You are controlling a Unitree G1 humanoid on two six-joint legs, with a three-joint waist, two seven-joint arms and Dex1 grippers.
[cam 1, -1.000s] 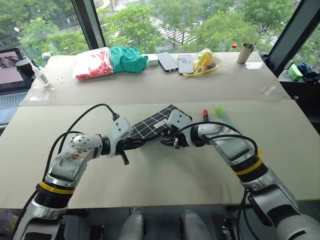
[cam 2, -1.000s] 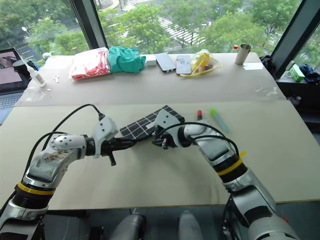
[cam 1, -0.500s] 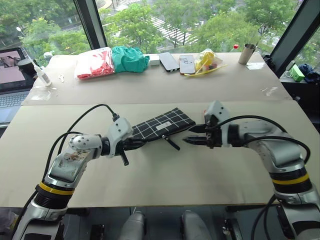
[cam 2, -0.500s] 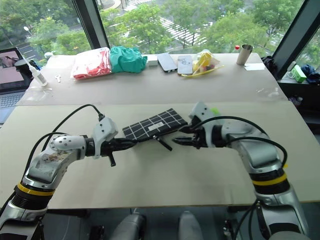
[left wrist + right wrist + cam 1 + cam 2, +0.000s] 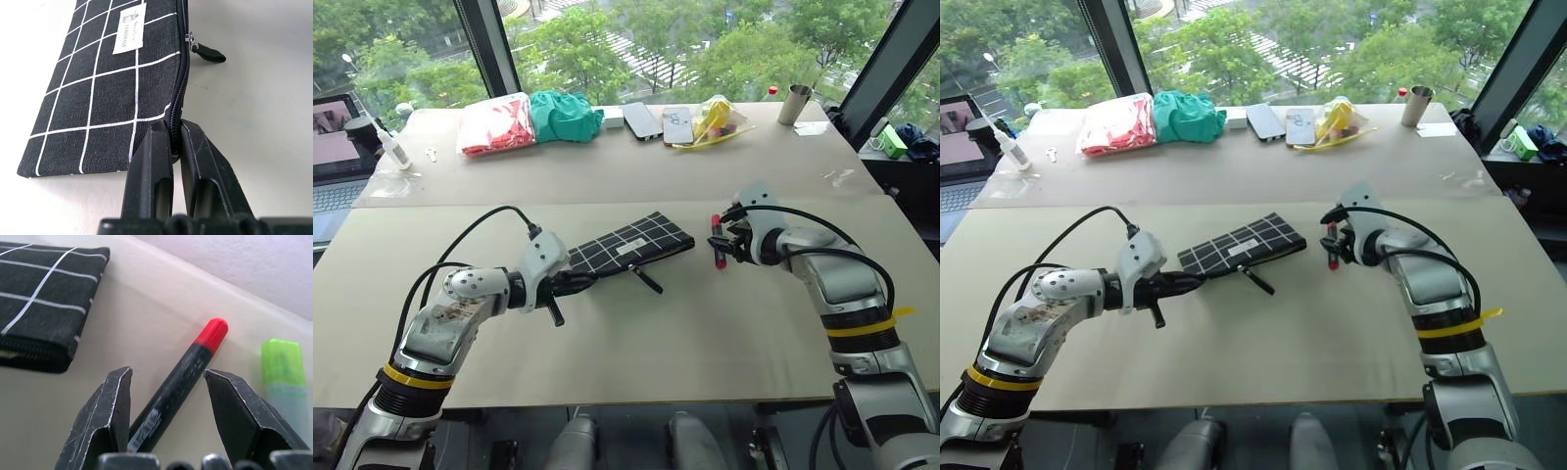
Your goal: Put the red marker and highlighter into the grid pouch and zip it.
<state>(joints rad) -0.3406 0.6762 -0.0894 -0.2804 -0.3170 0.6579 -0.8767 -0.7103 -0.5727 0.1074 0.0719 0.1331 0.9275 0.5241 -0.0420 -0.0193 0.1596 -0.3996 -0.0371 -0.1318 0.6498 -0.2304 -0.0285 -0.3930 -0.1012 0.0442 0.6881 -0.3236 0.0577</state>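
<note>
Flatly, gridded fabric grid pouch [image 5: 625,245], cylindrical red marker [image 5: 178,384]

- The wide beige table [image 5: 636,343] carries the pouch, marker and highlighter; a second beige table [image 5: 607,166] butts against its far edge, below the window.
- On the near table lie the flat black fabric grid pouch [image 5: 631,242], the short red marker [image 5: 717,240] with its black band just beside the pouch's end, and the stubby light green highlighter [image 5: 282,377] next to the marker.
- On the far table, in a row: a red-and-white plastic packet [image 5: 494,124], a crumpled teal cloth [image 5: 564,115], two phones [image 5: 658,122], a clear bag with yellow contents [image 5: 713,120], a metal cup [image 5: 793,104].
</note>
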